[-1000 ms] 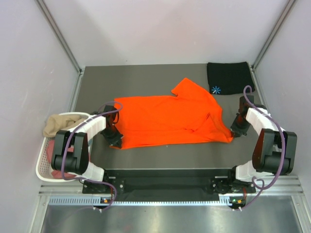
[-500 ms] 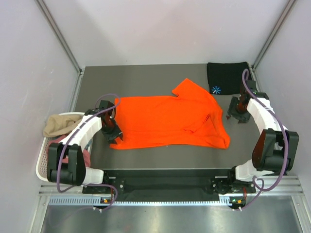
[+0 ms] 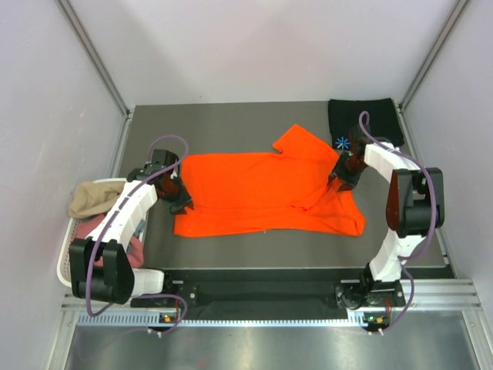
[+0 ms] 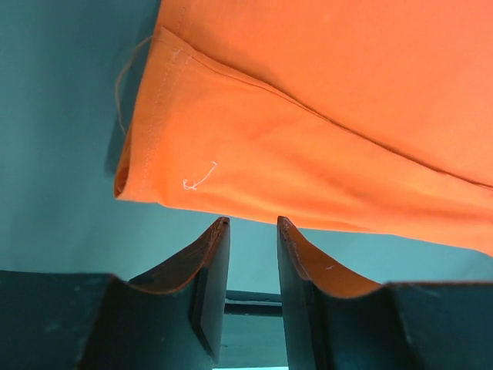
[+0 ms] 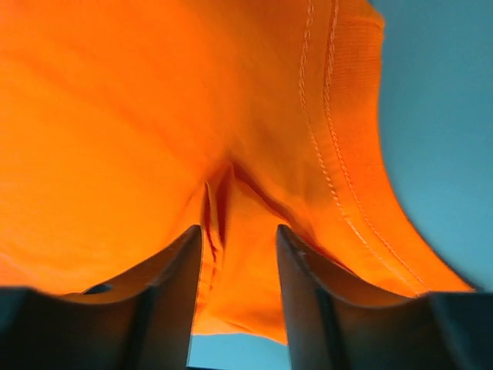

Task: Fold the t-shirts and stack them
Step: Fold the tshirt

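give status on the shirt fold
Left gripper open, just short of the orange shirt. Right gripper open, cloth bunched between its jaws. Shirt partly folded, not stacked. Nothing blocking.

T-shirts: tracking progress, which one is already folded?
The black t-shirt with the blue starburst, a neat rectangle far right; the orange t-shirt is only partly folded.

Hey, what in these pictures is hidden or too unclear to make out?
Top view: the bottom of the basket, covered by the tan shirt and the left arm.
Top view: the fingers of the left gripper and right gripper, under their wrists.
Right wrist view: whether the fingers touch the orange shirt; it is blurred, too close.
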`<state>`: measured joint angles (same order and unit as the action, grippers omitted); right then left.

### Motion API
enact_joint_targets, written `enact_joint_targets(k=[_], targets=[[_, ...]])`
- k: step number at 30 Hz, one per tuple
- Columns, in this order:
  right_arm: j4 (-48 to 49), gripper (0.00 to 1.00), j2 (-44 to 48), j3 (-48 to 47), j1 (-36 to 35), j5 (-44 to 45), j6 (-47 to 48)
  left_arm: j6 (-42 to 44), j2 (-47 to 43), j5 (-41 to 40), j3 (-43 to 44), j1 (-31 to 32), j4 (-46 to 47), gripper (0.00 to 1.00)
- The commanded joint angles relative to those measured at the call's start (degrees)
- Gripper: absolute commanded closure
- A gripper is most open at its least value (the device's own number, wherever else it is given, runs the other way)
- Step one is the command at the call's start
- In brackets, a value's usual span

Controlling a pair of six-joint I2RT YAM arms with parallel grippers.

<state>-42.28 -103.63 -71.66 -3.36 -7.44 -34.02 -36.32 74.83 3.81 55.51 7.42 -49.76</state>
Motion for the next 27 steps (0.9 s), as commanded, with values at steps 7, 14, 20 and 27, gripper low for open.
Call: enact_joint_targets(k=[7,14,20,27], targets=[[0.0,0.65,-4.8,-7.4,-2.1,2.0,-9.3,2.6,-0.3,-1.4,1.6,0.0,0.5,0.65],[-0.2,0.63,-7.7,-8.1,-2.4,2.6,-9.9,3.9,1.5,-3.3,4.3,0.0,-1.0,0.69],[-0.5,0.87,-7.5,-8.9,-2.9,3.2,-10.5,4.8,3.0,-3.3,4.7,0.0,-1.3,0.71],[-4.3,1.0,-3.8,-12.4,-5.8,4.4,-10.2,3.5,4.3,-5.2,3.3,0.0,-0.1,0.72]])
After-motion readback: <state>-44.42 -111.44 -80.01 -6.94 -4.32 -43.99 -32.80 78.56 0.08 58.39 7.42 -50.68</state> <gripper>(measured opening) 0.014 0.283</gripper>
